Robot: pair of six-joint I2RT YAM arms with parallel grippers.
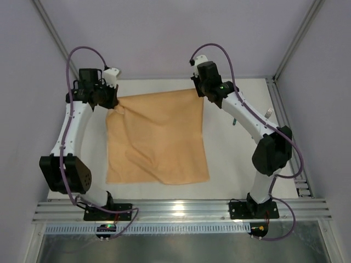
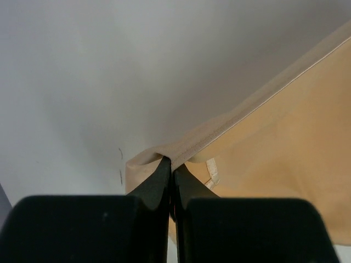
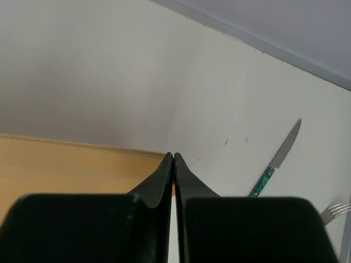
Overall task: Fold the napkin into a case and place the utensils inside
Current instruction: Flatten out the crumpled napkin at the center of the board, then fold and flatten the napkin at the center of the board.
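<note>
The left gripper (image 2: 171, 164) and right gripper (image 3: 173, 159) were each clamped shut on 1 far corner of the napkin (image 1: 159, 137), whose far edge was held up above the table (image 1: 241, 159). Nothing was folded yet, and the knife (image 3: 279, 153) and fork (image 3: 337, 211) lay off to its right.

Top view looks down from behind the arms; wrist views sit close, sharing far corners of the napkin (image 1: 156, 137).

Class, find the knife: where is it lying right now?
In the right wrist view, the knife lies on the table right of the right gripper, apart from the napkin, with the fork further right.
</note>
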